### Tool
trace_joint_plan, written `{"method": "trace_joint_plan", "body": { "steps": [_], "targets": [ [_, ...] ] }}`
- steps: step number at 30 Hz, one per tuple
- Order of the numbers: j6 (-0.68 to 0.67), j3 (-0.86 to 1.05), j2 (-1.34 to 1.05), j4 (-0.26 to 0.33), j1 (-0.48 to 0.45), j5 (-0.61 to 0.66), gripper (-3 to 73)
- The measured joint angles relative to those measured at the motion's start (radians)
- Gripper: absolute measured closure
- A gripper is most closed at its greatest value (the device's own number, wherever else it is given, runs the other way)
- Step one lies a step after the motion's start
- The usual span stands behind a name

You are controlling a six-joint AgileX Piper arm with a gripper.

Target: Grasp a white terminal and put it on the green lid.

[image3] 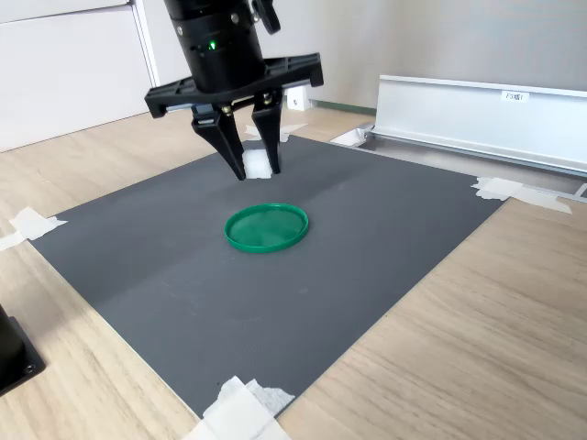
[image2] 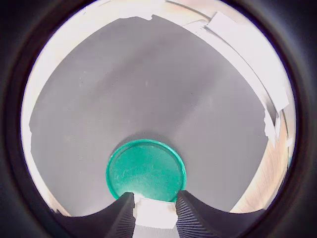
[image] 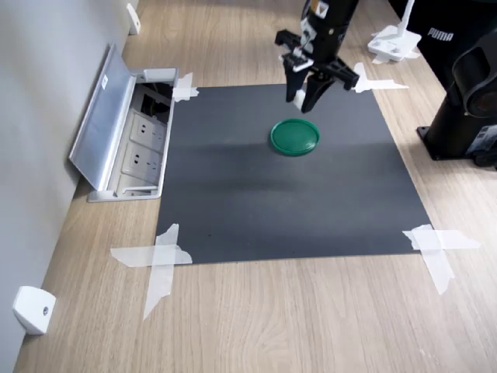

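Gripper [image2: 154, 213] pinches white terminal [image2: 155, 214], upright, above green lid [image2: 146, 170].

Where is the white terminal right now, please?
The white terminal is clamped between the claw's fingers, held above the dark mat just beyond the green lid's far edge in the second exterior view.

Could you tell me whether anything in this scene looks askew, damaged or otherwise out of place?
Nothing stands out. The tool holds the white terminal above the mat, beside the green lid, which lies flat and empty. The grey mat is taped down at its corners; the tape is only roughly laid.
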Motion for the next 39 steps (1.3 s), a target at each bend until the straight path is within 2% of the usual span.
{"method": "trace_joint_plan", "body": {
  "steps": [10, 19, 21, 27, 30, 35, 39],
  "targets": [
    [0.029, 0.0, 0.131, -0.042, 0.022, -0.048, 38.8],
    [-0.025, 0.0, 0.176, -0.055, 0.022, -0.063, 38.0],
    [-0.032, 0.0, 0.177, -0.052, 0.022, -0.07, 33.9],
    [-0.034, 0.0, 0.177, -0.019, 0.022, -0.077, 14.0],
    [-0.034, 0.0, 0.168, -0.011, 0.022, -0.057, 9.8],
    [-0.033, -0.019, -0.003, 0.016, 0.022, -0.044, 10.2],
    [-0.008, -0.09, -0.185, 0.039, 0.022, -0.046, 16.9]
  ]
}}
